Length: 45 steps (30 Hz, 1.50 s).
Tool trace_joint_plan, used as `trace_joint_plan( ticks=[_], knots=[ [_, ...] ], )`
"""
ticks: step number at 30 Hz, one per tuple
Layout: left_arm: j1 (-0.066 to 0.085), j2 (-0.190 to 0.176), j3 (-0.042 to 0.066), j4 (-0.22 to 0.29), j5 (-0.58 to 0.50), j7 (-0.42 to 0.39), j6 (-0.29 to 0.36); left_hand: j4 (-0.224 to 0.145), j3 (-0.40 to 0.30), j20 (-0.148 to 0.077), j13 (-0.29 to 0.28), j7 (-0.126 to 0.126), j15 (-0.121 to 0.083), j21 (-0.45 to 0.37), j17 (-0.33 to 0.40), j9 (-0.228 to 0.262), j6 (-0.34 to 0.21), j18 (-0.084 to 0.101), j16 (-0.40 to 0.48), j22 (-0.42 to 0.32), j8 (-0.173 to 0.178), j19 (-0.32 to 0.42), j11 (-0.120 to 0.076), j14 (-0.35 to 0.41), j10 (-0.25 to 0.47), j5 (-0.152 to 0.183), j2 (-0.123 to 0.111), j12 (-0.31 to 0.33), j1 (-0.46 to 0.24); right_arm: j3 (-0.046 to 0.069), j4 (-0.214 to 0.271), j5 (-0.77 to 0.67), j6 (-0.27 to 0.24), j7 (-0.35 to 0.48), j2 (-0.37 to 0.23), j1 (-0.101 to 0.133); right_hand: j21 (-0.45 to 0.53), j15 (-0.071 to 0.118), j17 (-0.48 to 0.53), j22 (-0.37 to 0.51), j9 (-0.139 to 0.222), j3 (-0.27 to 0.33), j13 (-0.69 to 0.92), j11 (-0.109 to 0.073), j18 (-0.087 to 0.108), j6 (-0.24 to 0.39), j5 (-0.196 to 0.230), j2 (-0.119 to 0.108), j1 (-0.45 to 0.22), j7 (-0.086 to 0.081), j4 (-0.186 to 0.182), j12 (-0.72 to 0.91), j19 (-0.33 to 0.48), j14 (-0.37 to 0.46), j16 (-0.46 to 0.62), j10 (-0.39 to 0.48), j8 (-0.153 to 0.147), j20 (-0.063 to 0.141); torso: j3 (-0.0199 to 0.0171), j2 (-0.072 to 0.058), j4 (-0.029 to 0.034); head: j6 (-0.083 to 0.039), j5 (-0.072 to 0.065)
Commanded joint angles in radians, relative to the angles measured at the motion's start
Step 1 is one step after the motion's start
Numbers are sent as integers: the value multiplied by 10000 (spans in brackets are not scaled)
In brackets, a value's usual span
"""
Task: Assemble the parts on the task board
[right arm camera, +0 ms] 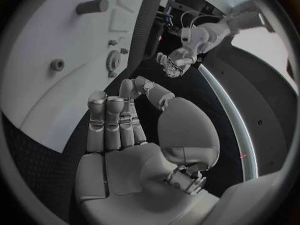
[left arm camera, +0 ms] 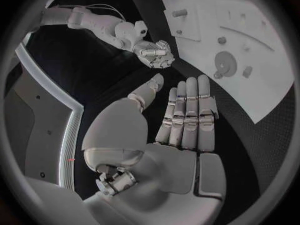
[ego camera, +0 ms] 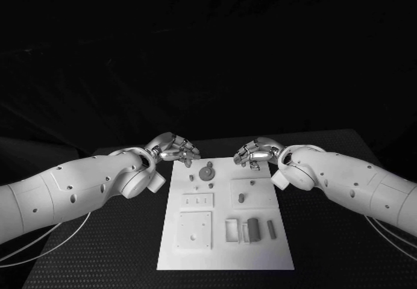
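Table (ego camera: 113,241) black; board (ego camera: 224,256) lies lengthwise at its centre, reachable by both arms. Left hand (ego camera: 174,149) and right hand (ego camera: 258,152) hover at the board's far corners, left fingers extended side by side, right fingers curled towards the thumb, grasping nothing; likely a ready pose before first pick. Parts sit on the board: gear (ego camera: 206,173) at the far end between the hands, block (ego camera: 253,229) and peg (ego camera: 271,227) nearer the robot. Nothing looks assembled yet.
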<state>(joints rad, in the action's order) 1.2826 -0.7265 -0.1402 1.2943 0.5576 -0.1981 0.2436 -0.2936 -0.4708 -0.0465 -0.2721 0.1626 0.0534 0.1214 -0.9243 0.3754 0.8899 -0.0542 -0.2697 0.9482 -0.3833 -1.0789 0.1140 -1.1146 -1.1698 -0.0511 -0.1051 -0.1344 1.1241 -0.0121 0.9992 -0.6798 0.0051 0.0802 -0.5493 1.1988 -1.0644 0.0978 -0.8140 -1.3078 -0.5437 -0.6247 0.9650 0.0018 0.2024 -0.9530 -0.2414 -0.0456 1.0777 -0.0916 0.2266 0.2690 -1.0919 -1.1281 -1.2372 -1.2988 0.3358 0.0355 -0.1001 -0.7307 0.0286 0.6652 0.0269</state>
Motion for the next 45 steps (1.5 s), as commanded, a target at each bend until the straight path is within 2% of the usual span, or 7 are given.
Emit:
trace_joint_plan(
  ticks=[1, 11, 15, 19, 24, 30, 45],
  knots=[
    [-82, 71, -2, 76, 1165, -889, 873, -3, -110, 30, -27, -41, 33, -62, -21, 16, 30, 10, 74, 6, -37, 67, -42, 72, 16, -2, -92, -30, 253, -1, 76, 2803, 1102, -77, -98, -3, 37, 14, 13, -154, -312, -16, -18, 1, 594, -439, -26, 68, -69, -163, 22, -49, 111, 104, 75, -81, 71, -2, 43, 75, -128, -93, 22],
    [-268, 268, -15, 300, 3159, -2307, 2367, -1, -395, 83, -73, -15, 82, -162, -64, 20, 6, 11, 200, 32, 25, 111, -5, 119, 91, -11, -547, 33, 897, -4, 374, 5349, 2413, -286, -546, -118, 94, -17, 31, -148, -333, -7, -133, 22, 594, -422, -29, 122, -168, -177, 0, -186, 202, 174, 147, -77, 37, -48, 87, 188, -176, -373, -60],
    [-270, 365, -213, 430, 3641, -2923, 3113, 1, -411, 106, -83, 24, 105, -202, -80, 9, -67, 17, 252, 47, 82, 135, 20, 150, 133, -10, -942, 70, 1131, -4, 505, 5959, 2991, -291, -677, -244, 126, -33, 39, -147, -343, -7, -255, 37, 594, -398, -29, 134, -221, -191, -19, -298, 255, 216, 188, -92, 4, -79, 107, 220, -180, -411, -108],
    [-270, 502, -246, 472, 3999, -3437, 3864, 7, -437, 116, -100, 54, 113, -223, -103, 4, -121, 15, 276, 62, 122, 124, 24, 143, 135, -11, -1234, 83, 1286, -4, 555, 6279, 3304, -260, -710, -326, 144, -44, 42, -147, -350, 0, -323, 44, 594, -394, -27, 128, -251, -196, -29, -353, 287, 246, 212, -112, -9, -97, 107, 247, -217, -455, -121],
    [-270, 698, -364, 484, 4567, -3556, 4208, 17, -520, 74, -196, 38, 55, -164, -217, 35, -61, -7, 193, 151, 103, -37, -59, -14, -48, -10, -1498, -10, 1429, -3, 607, 6426, 3548, -238, -725, -375, 166, -52, 46, -144, -357, 3, -379, 47, 594, -394, -27, 125, -269, -198, -36, -396, 319, 275, 235, -138, -19, -114, 103, 236, -197, -495, -160],
    [-268, 862, -460, 588, 4981, -3529, 4396, 19, -321, -84, -513, -45, -107, 74, -642, 101, 118, -10, -224, 489, 45, -296, -236, -178, -332, -16, -1548, -247, 1318, -2, 860, 6568, 3669, -183, -768, -395, 192, -60, 47, -144, -362, -3, -442, 53, 594, -374, -29, 124, -251, -205, 6, -448, 364, 318, 259, -156, -42, -132, 112, 211, -170, -497, -182],
    [-268, 995, -460, 706, 4961, -3313, 4644, 39, -45, -294, -1253, -166, -308, 463, -1211, 202, 433, -9, -1119, 1258, 11, -504, -434, -165, -468, 0, -1383, -778, 946, -1, 986, 6525, 3799, -190, -676, -403, 210, -69, 43, -146, -370, 1, -491, 60, 594, -371, -26, 143, -248, -211, 38, -488, 398, 350, 273, -173, -54, -152, 135, 208, -181, -466, -152]
  ],
)
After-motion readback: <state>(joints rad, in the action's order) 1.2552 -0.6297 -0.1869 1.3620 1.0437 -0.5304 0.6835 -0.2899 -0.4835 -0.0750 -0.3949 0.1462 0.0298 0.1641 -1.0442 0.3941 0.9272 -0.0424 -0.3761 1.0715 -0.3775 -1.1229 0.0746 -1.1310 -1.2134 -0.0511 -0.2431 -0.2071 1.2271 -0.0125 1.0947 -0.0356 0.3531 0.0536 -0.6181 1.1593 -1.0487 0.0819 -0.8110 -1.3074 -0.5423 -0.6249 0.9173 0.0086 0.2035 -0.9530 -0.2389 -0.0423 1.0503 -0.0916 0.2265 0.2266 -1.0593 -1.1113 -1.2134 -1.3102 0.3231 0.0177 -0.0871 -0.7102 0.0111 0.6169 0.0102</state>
